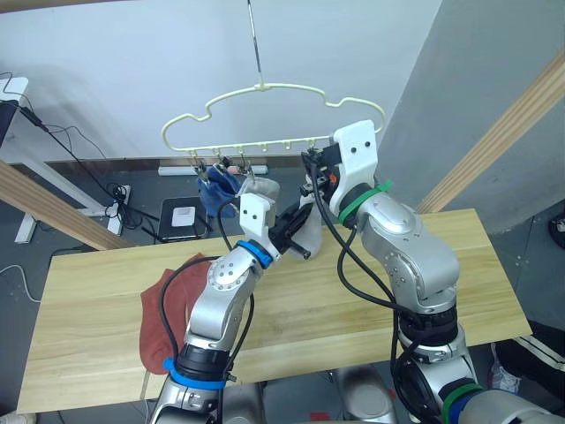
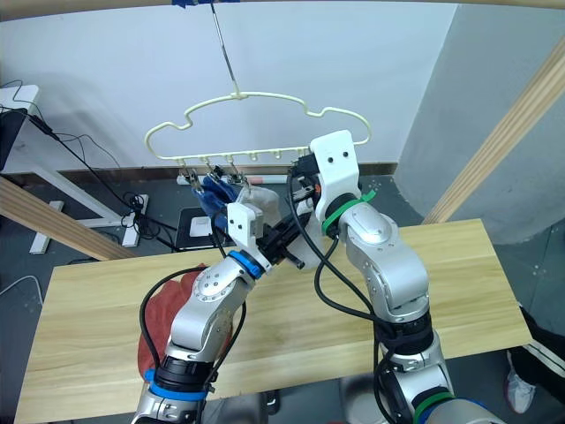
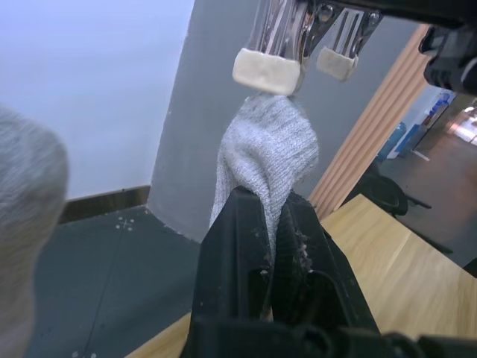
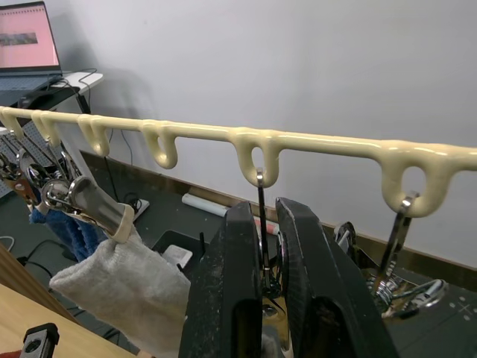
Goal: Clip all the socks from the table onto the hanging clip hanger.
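**Grey sock going up to the clip**

I've got the left gripper (image 3: 276,224) raised under the cream plastic clip hanger (image 1: 265,115), its fingers pinched shut on a light grey knitted sock (image 3: 264,153). The sock stands upright, long axis vertical, its rounded end pointing straight up at the cream-padded metal clip (image 3: 287,52) just above it. The right gripper (image 4: 270,246) has its fingers squeezed around that clip's handles, though I can't quite tell whether the pads are fully parted.

Next I'd say: lift the sock end between the pads, then let the right fingers ease off.

A blue sock (image 1: 216,190) and a pale grey one (image 4: 123,280) already hang further along. A rust-red sock (image 1: 163,314) lies on the light wooden counter (image 1: 353,300).
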Motion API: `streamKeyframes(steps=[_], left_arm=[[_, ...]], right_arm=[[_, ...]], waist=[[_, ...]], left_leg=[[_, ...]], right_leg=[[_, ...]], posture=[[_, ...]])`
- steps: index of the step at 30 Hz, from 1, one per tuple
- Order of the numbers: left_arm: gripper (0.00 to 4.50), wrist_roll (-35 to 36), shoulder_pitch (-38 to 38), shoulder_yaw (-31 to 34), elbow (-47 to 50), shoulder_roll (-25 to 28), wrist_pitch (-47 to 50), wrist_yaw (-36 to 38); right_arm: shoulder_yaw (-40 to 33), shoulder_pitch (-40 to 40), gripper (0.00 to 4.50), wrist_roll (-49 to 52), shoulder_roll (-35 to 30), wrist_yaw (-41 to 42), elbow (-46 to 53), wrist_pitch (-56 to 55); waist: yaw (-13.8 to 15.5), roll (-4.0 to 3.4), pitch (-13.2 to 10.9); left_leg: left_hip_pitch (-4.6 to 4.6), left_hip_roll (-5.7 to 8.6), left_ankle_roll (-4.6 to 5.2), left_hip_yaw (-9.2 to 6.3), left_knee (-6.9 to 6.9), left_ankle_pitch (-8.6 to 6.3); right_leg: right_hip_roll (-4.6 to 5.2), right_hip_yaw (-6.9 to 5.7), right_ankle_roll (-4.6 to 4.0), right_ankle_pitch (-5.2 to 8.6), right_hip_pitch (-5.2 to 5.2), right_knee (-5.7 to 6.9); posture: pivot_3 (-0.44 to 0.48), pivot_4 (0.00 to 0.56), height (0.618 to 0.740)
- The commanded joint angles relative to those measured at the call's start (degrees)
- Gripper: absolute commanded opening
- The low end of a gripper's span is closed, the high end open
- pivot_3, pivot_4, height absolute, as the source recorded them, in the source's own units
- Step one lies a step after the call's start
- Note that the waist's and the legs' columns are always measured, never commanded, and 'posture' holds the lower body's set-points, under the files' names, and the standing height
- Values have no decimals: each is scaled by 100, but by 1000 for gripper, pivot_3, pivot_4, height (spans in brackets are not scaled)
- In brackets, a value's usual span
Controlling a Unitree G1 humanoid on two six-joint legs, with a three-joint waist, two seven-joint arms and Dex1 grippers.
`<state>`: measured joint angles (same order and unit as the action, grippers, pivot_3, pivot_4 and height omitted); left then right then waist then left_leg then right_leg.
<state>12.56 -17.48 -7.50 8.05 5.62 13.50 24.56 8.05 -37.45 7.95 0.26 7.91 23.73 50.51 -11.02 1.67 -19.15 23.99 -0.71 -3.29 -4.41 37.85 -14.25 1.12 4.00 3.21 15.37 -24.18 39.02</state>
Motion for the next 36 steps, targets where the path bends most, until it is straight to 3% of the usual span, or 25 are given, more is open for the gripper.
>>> streamKeyframes(steps=[1, 13, 14, 22, 29, 36], left_arm=[[0, 6, -109, -57, 46, -105, -105, -24], [0, 2, -169, -85, 84, -119, -157, -12], [0, 4, -170, -83, 80, -116, -162, -11], [0, -31, -201, -79, 32, -96, -211, -15], [0, -112, -257, -73, -117, -78, -400, -23], [2107, -28, -195, -90, -22, 242, -299, 327]], right_arm=[[7, -84, 72, 69, 54, -13, 245, -26], [-13, -18, 72, 78, 121, -71, 276, -3], [-24, -3, 801, 88, 129, -76, 291, 8], [-31, 18, 3595, 191, 51, 36, 424, 217], [-119, 285, 3595, 613, -352, 406, 1137, 641], [-258, 635, 3626, 1110, -1252, 966, 1947, 913]], waist=[[0, 0, 0], [-9, 0, 0], [-9, 0, 0], [-9, 0, 0], [-9, 0, 0], [-11, 0, 0]], left_leg=[[0, 0, 0, 0, 0, 0], [0, 1, 0, 0, 0, 0], [0, 1, 0, 0, 0, 0], [0, 1, 0, 0, -1, 0], [3, 2, 0, -1, -1, 0], [3, 4, 0, -1, -1, 0]], right_leg=[[0, 0, 0, 0, 0, 0], [0, 0, 0, 0, 0, -1], [0, 0, 0, 0, 0, -1], [0, 0, 0, 0, 0, -1], [0, 0, 1, 1, 0, -4], [-4, -2, 1, 1, 0, -3]], posture=[[-282, 318, 740], [-279, 313, 740], [-279, 313, 740], [-279, 313, 740], [-292, 311, 740], [-297, 315, 740]])
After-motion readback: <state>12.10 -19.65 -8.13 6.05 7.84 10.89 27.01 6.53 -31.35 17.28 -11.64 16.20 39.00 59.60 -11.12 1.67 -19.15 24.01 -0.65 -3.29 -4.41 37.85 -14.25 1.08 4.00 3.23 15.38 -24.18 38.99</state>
